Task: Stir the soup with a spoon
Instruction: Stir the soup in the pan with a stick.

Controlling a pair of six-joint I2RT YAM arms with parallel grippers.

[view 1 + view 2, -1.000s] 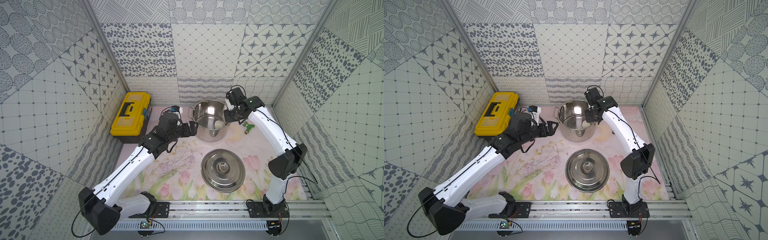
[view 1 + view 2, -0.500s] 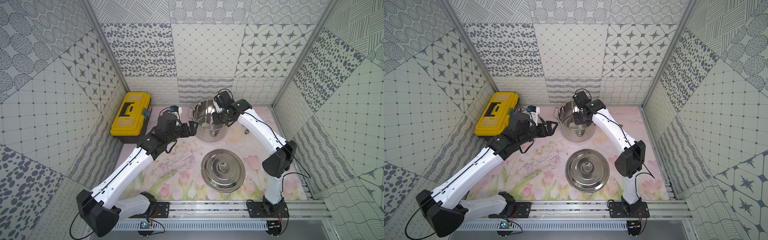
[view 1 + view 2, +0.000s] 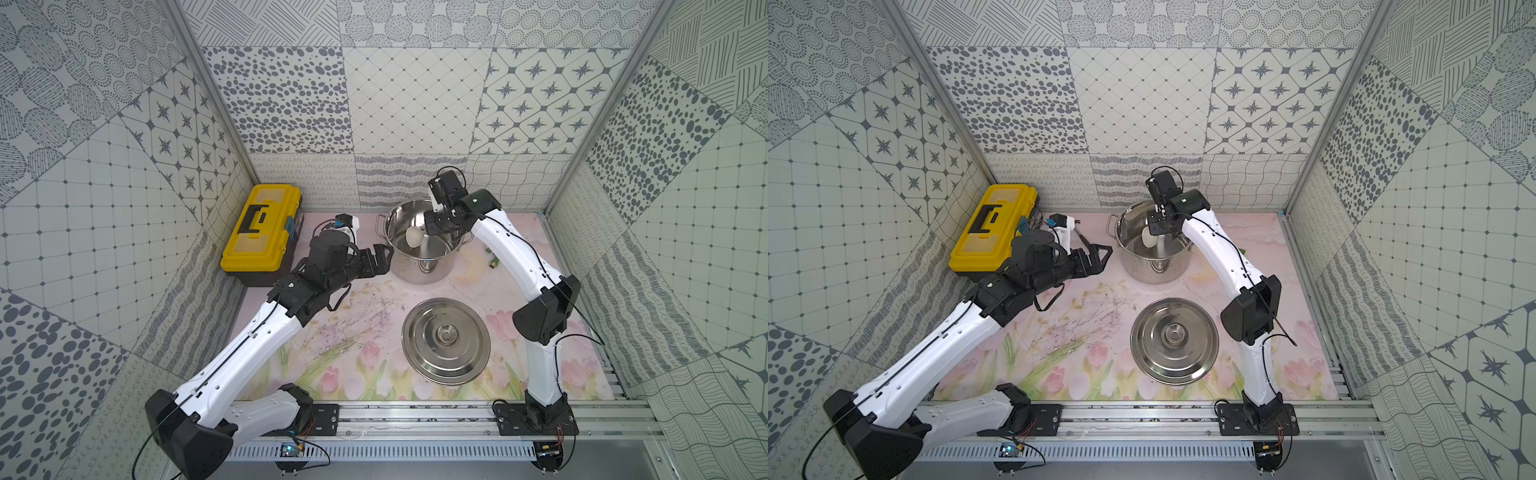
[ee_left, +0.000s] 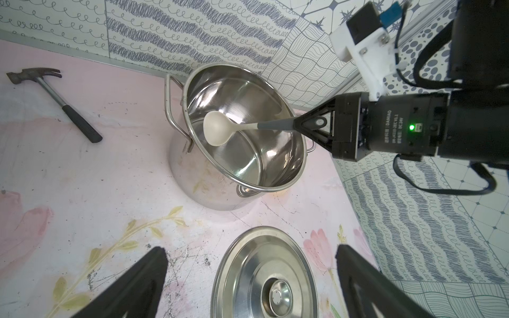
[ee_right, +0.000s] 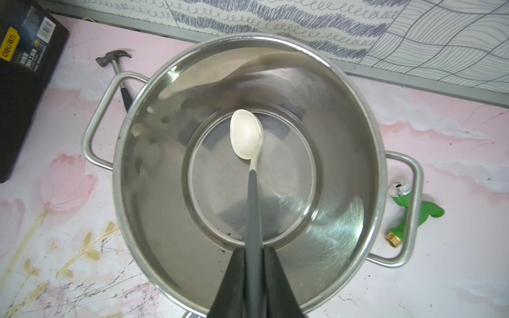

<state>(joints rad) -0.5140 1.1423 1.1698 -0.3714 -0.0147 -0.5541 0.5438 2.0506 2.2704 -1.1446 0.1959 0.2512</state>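
Patterned grey tile panels enclose a floral mat (image 3: 357, 332); on it a steel pot (image 3: 417, 270) stands near the back wall, uncovered, its lid (image 3: 446, 340) lying flat on the mat towards the front, well apart.

Right gripper (image 5: 254, 253): clenched on the dark handle of the spoon (image 5: 252, 187). The long axis runs straight out from the jaws and down into the pot; the cream bowl sits over the pot floor, slightly off centre; contact with the floor cannot be told; no liquid is visible.

Left gripper (image 3: 384, 261): released, jaws wide and empty, just beside the pot's near loop handle, not touching.

Judgement: stirring falls to the right arm alone; a circling sweep has pot wall on every side of the bowl, with the handle shank passing near the rim on the gripper's side, where it could knock the pot.

Hammer (image 4: 55, 93), yellow toolbox (image 3: 262, 228) and green fitting (image 5: 405, 214) lie outside the pot, clear of the sweep.
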